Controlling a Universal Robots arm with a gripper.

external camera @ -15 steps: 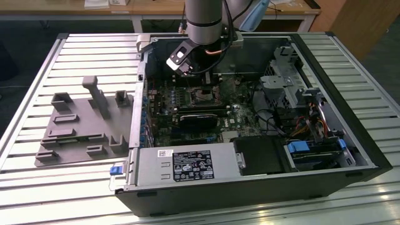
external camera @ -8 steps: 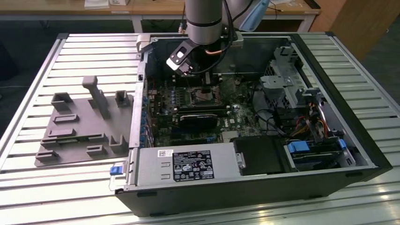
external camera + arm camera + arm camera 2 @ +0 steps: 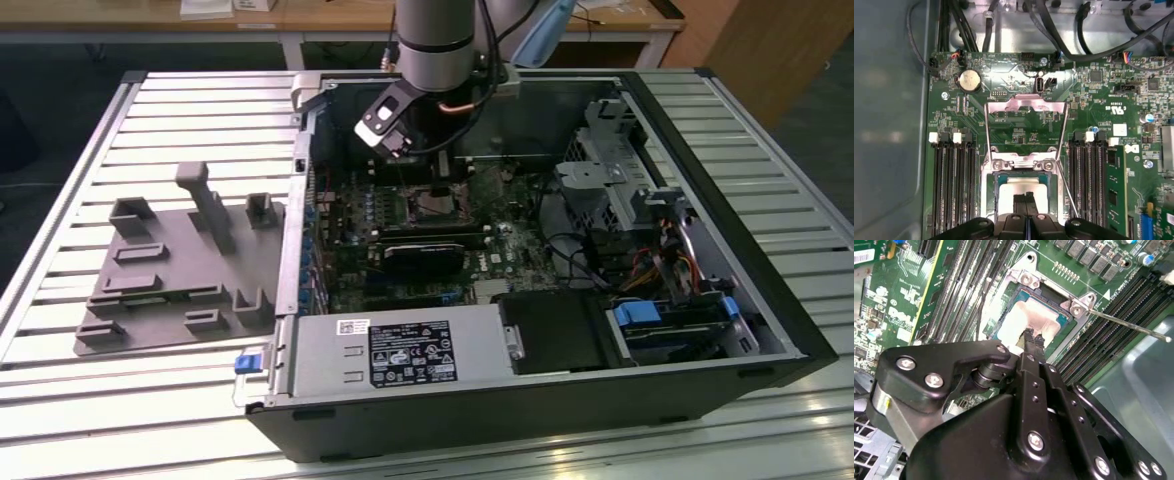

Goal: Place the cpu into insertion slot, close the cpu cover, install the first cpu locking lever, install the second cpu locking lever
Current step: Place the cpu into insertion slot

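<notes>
cpu flat in insertion slot, gripper above

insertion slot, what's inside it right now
The cpu lies in the insertion slot, pale top showing. The cpu cover stands swung open off it. The gripper hides part of the cpu, and whatever lies beneath the chip is covered by it.

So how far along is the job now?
Done: the chip lies in the socket. In hand: the gripper, shut, is at the chip's top. Left: the cover stands open and a lever sticks out unlatched.
</notes>
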